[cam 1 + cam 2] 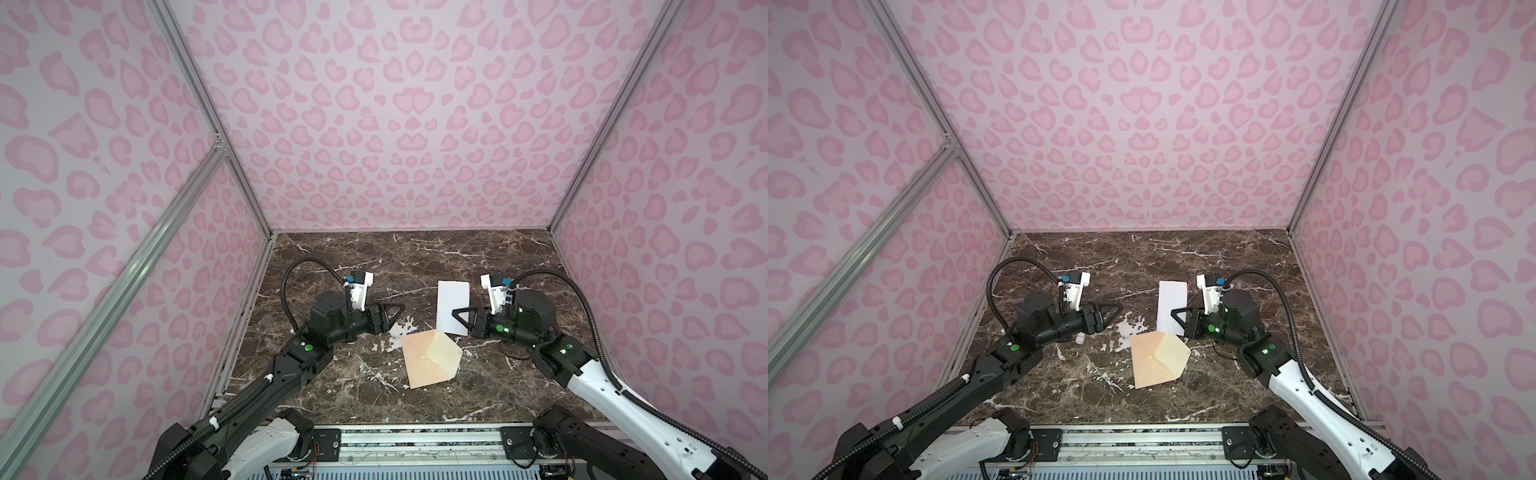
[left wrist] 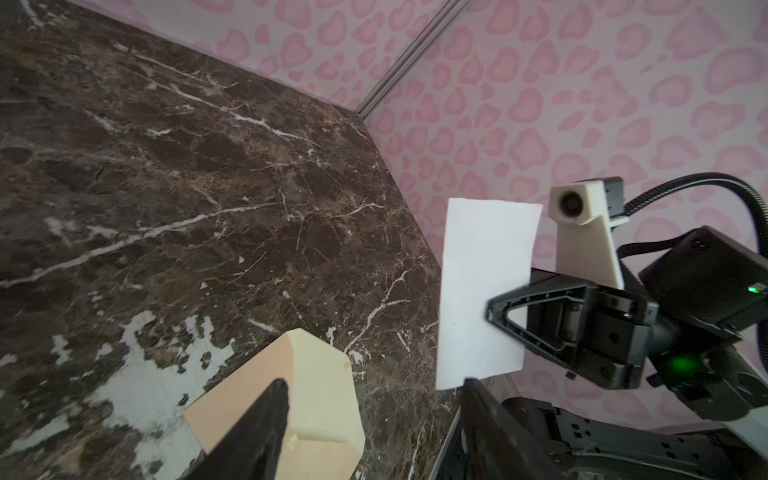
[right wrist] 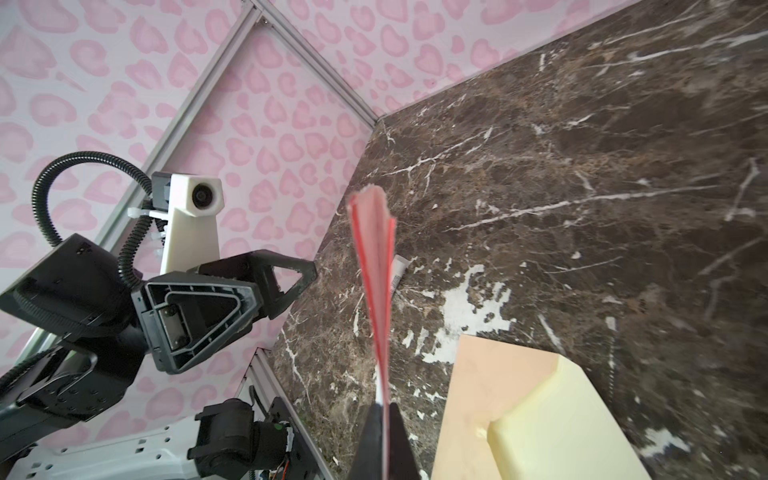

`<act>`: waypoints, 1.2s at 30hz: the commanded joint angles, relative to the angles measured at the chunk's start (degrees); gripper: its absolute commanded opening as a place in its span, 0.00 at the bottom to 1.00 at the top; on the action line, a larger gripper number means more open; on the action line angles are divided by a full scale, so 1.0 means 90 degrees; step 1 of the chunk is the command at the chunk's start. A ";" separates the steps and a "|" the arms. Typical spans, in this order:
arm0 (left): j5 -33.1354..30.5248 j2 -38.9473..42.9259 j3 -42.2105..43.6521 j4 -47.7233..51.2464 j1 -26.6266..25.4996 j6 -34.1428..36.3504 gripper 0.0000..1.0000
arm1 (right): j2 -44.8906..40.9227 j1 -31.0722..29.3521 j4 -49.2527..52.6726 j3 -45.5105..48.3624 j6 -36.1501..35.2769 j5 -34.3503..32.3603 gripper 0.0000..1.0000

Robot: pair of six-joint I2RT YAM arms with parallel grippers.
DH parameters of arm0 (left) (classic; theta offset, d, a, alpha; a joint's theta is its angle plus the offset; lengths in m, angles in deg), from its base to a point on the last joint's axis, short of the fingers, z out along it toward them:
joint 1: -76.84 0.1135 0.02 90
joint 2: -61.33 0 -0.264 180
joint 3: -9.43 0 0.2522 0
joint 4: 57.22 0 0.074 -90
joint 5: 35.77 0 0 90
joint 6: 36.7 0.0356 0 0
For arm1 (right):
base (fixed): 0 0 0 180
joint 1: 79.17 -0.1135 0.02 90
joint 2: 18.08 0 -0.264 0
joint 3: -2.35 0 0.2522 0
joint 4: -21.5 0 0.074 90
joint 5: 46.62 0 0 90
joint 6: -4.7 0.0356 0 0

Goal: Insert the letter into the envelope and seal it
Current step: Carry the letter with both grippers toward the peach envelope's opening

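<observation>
Marble table (image 1: 415,257): right gripper (image 1: 456,312) pinches letter (image 1: 452,297) (picture hidden); left gripper (image 1: 400,309) gapes, empty.

You've got a dark brown marble tabletop (image 1: 415,257), scuffed white near the middle. Pink heart-spot walls (image 1: 395,104) on three sides, aluminium struts (image 1: 195,91) at the corners. A small white tube (image 1: 1079,338) lies on the left side of the tabletop.

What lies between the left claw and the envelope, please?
Only bare marble tabletop, scuffed white there, lies between the left claw and the envelope; both top views show it.
</observation>
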 commanded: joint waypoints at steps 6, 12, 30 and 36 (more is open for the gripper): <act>-0.0829 -0.0542 -0.0386 0.1303 -0.0526 0.0317 0.62 | 0.0112 -0.0003 0.1119 0.0352 -0.0324 -0.0659 0.00; -0.1084 -0.0960 -0.0542 0.1625 -0.0935 0.0111 0.59 | 0.0397 0.0021 0.1485 0.0473 -0.0557 -0.0727 0.00; -0.1758 -0.1577 -0.0231 0.1497 -0.1693 -0.1539 0.57 | 0.1661 0.0434 0.1266 0.0608 -0.0947 0.0445 0.00; -0.1624 -0.2071 -0.0355 0.1358 -0.1698 -0.1559 0.58 | 0.2155 0.0477 0.0971 0.0555 -0.0902 0.0755 0.00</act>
